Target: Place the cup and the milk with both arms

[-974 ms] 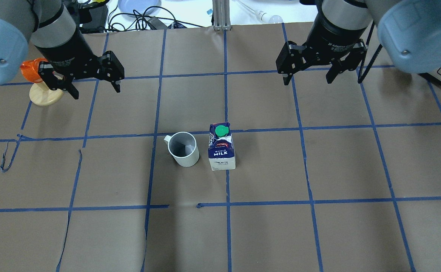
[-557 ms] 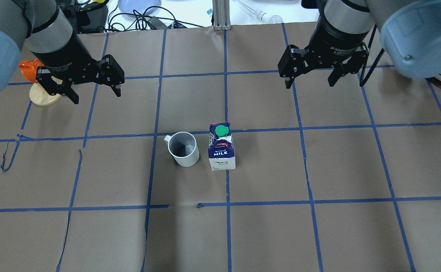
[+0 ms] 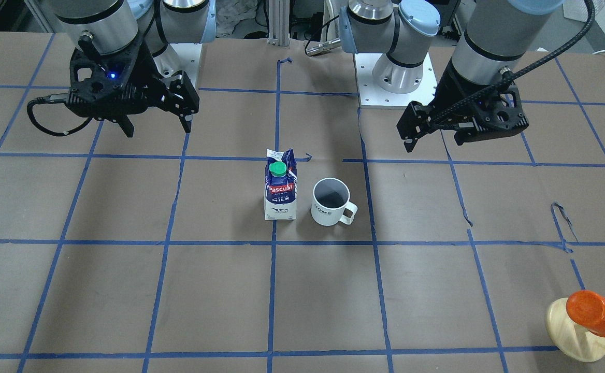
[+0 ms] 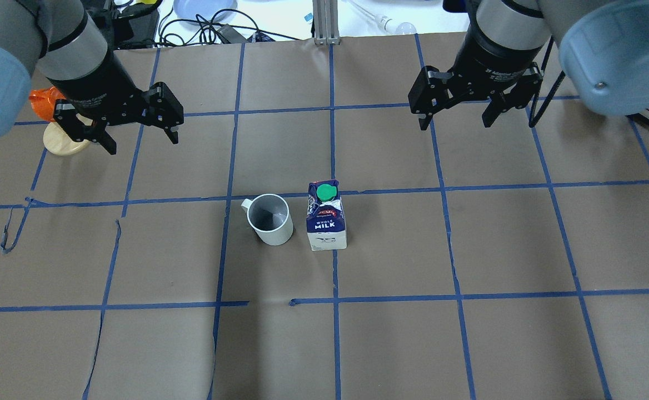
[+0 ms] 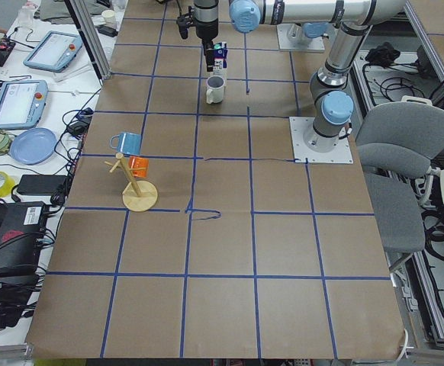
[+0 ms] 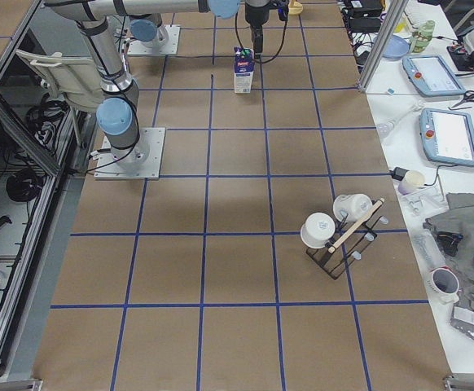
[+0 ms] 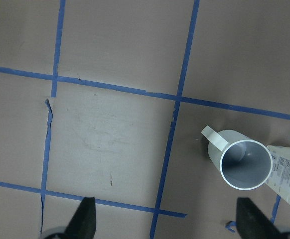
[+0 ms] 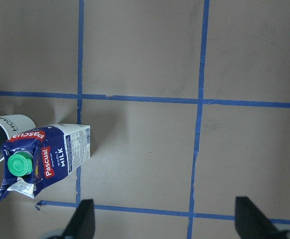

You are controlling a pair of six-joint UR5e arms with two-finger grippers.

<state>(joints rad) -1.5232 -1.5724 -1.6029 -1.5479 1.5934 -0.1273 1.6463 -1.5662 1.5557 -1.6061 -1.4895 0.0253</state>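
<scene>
The white cup (image 4: 270, 219) stands upright mid-table with its handle pointing to the far left. The milk (image 4: 326, 219), a blue and white carton with a green cap, stands upright just to its right, close beside it. Both also show in the front view, cup (image 3: 331, 202) and milk (image 3: 280, 189). My left gripper (image 4: 142, 143) hangs open and empty above the table, far left of the cup. My right gripper (image 4: 455, 125) hangs open and empty, far right of the milk. The left wrist view shows the cup (image 7: 244, 164). The right wrist view shows the milk (image 8: 45, 154).
An orange cup on a pale wooden stand (image 4: 60, 139) sits just beyond my left gripper. A metal post (image 4: 324, 22), cables and a blue plate lie past the table's far edge. A rack with white cups (image 6: 339, 228) stands at the right end.
Both open grippers have stayed almost exactly in place. The cup and the milk have not moved.
</scene>
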